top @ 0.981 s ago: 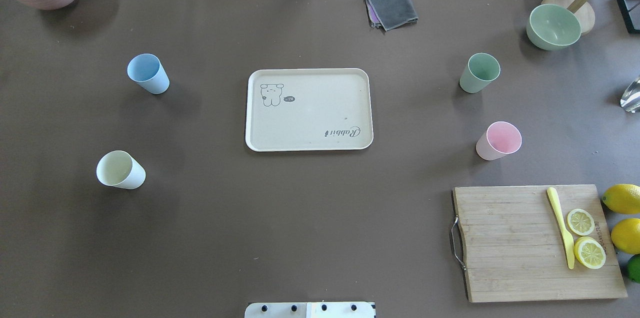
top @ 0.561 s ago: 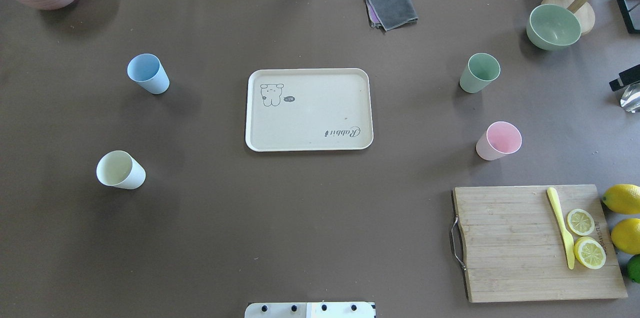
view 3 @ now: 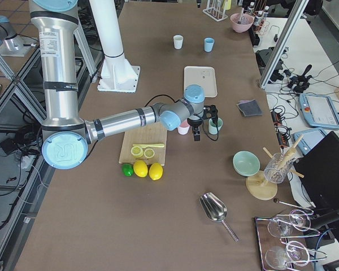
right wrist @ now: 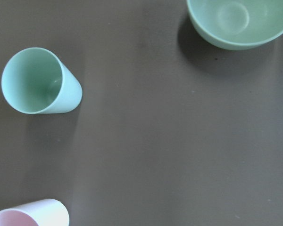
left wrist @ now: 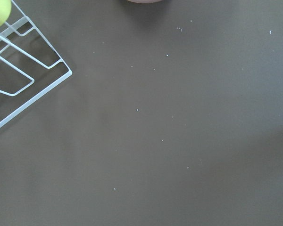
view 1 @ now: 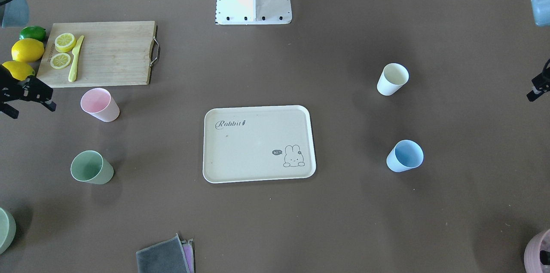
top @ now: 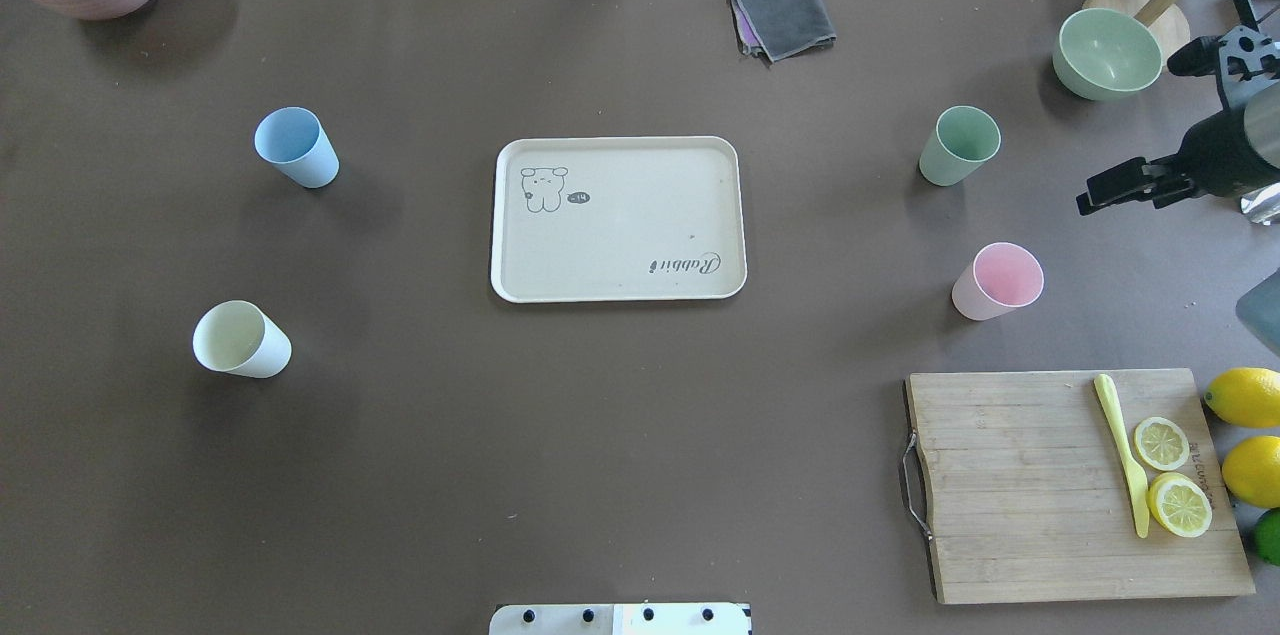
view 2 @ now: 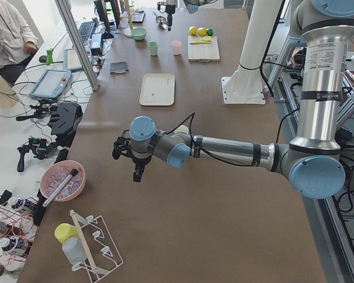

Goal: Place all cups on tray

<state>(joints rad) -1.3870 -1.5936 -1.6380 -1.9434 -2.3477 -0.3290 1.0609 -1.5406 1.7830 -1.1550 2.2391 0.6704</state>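
Seen from overhead, the bench (top: pixel 600 465) carries, around the tray (top: pixel 620 235), the blue cup (top: pixel 297 147) at ten o'clock, cream cup (top: pixel 241 339) at eight, green cup (top: pixel 958 146) at two and pink cup (top: pixel 996 281) at four. The right end effector (top: pixel 1130 136) gapes empty at three. The left end effector (view 2: pixel 126 163) is released.

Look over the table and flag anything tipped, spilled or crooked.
Nothing stands out. The pink cup, green cup, blue cup and cream-white cup all stand upright on the table, apart from the tray, which lies flat with no cup on it yet.
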